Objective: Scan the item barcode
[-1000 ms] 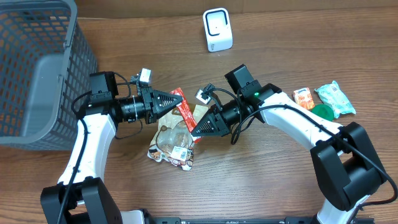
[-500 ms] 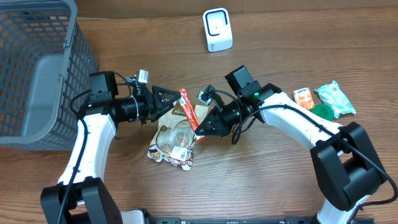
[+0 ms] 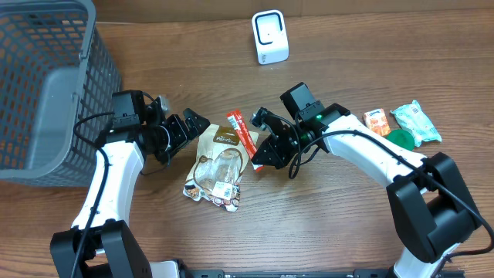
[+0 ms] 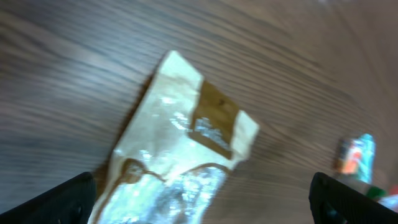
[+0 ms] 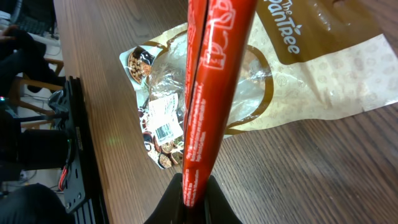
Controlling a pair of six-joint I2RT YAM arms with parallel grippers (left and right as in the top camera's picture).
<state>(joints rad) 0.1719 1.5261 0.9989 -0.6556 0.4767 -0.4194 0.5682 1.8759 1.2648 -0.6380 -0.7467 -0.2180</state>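
red packet point(image 3: 243, 130) is off the table, pinched at its lower end by the right gripper point(image 3: 259, 151) – jaws pressed together on it. the rest sticks up and left over the tan snack pouch point(image 3: 218, 154). in the right wrist view the packet point(image 5: 211, 93) shows edge-on, a long thin strip rising from between the fingertips point(image 5: 177, 193).

left gripper point(image 3: 190, 130) is spread wide with nothing in it, just left of the pouch and clear of the packet. its wrist camera looks down on the pouch point(image 4: 186, 143) lying flat on the wood.

handling, judged: packet looks light, a thin glossy wrapper, probably slick. it holds itself out straight from one end, so some stiffness along its length, but it would likely bend or twist if pushed sideways. not fragile, though a hard squeeze mid-body could crush the contents. best hold is where it is now – the flat end seam, leaving both faces free.

can't make out a barcode on the red packet in any view, so can't tell which face needs to point at the white scanner point(image 3: 270, 36), which stands well apart at the far edge of the table. the only barcode label seen point(image 5: 164, 127) is on the clear pack under the pouch, not on the held item.

grey basket point(image 3: 46, 85) is at far left; other snack packs point(image 3: 415, 122) lie at far right.
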